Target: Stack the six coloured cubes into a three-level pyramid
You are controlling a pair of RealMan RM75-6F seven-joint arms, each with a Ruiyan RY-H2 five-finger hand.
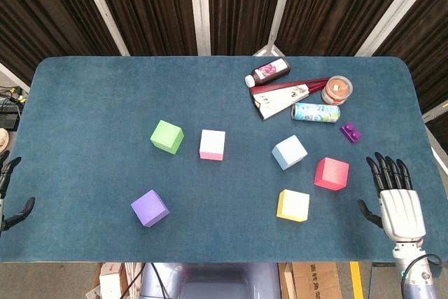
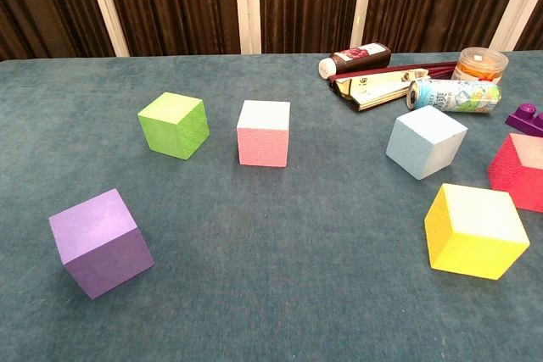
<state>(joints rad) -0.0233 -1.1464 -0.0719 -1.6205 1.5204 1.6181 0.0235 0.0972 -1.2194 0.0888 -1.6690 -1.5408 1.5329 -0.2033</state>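
Note:
Six cubes lie apart on the blue table (image 1: 105,103), none stacked. The green cube (image 1: 166,136) (image 2: 174,125) and pink cube (image 1: 212,144) (image 2: 263,132) sit mid-table. A purple cube (image 1: 150,208) (image 2: 100,242) is near the front left. Right of centre are the light blue cube (image 1: 289,152) (image 2: 426,142), red cube (image 1: 331,174) (image 2: 519,170) and yellow cube (image 1: 292,205) (image 2: 473,230). My right hand (image 1: 396,199) is held open above the table's right front, fingers spread, just right of the red cube. My left hand (image 1: 10,197) shows only at the left edge, holding nothing.
At the back right lie a dark bottle (image 1: 269,71), a partly folded cream and dark red hand fan, a printed can on its side (image 1: 315,112), a small round tub (image 1: 337,89) and a purple toy brick (image 1: 350,131). Dark curtains hang behind the table.

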